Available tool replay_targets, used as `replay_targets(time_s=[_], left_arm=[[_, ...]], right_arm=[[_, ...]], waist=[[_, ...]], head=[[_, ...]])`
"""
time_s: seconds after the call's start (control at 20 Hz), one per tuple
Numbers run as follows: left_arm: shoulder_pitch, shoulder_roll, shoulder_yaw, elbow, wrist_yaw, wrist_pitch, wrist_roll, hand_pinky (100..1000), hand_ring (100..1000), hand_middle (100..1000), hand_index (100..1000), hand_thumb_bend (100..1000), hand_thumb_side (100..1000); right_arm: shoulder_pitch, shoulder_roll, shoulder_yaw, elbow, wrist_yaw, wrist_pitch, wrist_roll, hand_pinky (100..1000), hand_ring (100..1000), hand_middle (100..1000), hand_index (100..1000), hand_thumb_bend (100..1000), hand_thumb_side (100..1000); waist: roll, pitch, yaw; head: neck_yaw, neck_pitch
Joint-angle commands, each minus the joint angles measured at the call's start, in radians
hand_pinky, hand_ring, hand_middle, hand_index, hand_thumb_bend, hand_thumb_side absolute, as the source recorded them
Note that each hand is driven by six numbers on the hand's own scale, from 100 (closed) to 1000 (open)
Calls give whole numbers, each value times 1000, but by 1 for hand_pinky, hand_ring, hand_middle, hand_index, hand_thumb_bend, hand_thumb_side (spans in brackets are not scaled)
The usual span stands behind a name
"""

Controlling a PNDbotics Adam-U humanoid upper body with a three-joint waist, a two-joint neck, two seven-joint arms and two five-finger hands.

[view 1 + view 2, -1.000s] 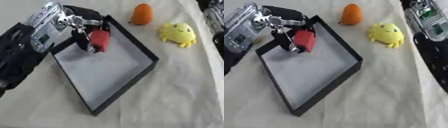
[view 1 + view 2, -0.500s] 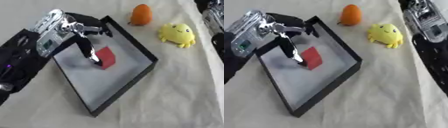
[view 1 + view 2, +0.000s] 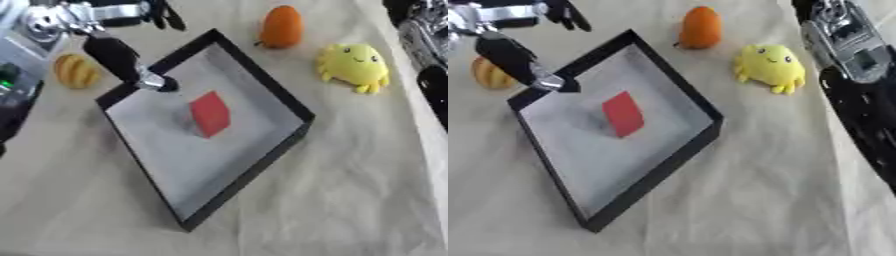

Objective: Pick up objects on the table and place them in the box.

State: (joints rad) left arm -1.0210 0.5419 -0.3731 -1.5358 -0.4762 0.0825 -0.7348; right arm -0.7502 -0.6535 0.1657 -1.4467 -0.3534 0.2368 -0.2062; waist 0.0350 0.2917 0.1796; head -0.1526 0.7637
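Toys make up what is left outside the box (image 3: pixel 262 165): a yellow stuffed creature (image 3: pixel 354 66), an orange rounded thing (image 3: pixel 282 26) and a yellowish ribbed lump (image 3: pixel 75 71). The stuffed creature looks soft and light, so it should give under the fingers; I would take it across the round body, not by the short legs. The orange thing looks smooth and egg-shaped, likely light but apt to slip or roll, so a hold around its widest part seems safest. The ribbed lump lies just outside the box wall, below and to the left of the left hand's fingers; what it is made of I cannot tell.

The box is a shallow black tray with a pale floor, set cornerwise on the cloth (image 3: pixel 350 200). Only one thing is in it: a red block (image 3: pixel 210 113), tilted, resting on the floor near the middle, below and to the right of the left hand's (image 3: pixel 118 52) lowest fingertip and apart from it. It looks stiff and light.

That left hand hangs over the far left corner of the box with fingers spread and straight, holding nothing; one dark finger points down toward the box wall. The right hand (image 3: pixel 850 42) shows at the upper right edge, beside the stuffed creature, but whether its fingers are curled or straight I cannot tell.

Judging from this, one object is in and three remain.
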Motion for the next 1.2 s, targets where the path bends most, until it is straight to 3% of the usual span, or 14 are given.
replay_targets(time_s=[0.05,0.25,0.5,0.65,1.2], left_arm=[[-2,80,68,-31,31,53,36,890,842,825,890,553,437],[27,134,107,14,-1,84,67,892,845,828,892,557,429],[37,144,141,139,-41,101,94,895,850,829,893,569,402],[42,141,147,217,-60,85,82,901,858,830,886,604,333],[23,85,158,452,-162,13,55,901,861,830,890,641,303]], right_arm=[[-8,-39,-16,-20,-7,0,-9,863,801,828,917,238,594],[-3,-44,-19,-22,-9,0,-12,863,801,827,917,238,593],[-7,-44,-17,-27,-10,0,-10,863,801,827,917,238,594],[-10,-46,-16,-31,-7,2,-8,863,801,827,917,234,597],[-25,-37,-12,-30,0,4,-5,864,802,827,917,232,601]], waist=[[-2,-37,2],[-9,-39,4],[-15,-34,3],[-18,-28,-2],[-26,1,-22]], head=[[-9,6],[10,-1],[35,-26],[47,-35],[62,-75]])
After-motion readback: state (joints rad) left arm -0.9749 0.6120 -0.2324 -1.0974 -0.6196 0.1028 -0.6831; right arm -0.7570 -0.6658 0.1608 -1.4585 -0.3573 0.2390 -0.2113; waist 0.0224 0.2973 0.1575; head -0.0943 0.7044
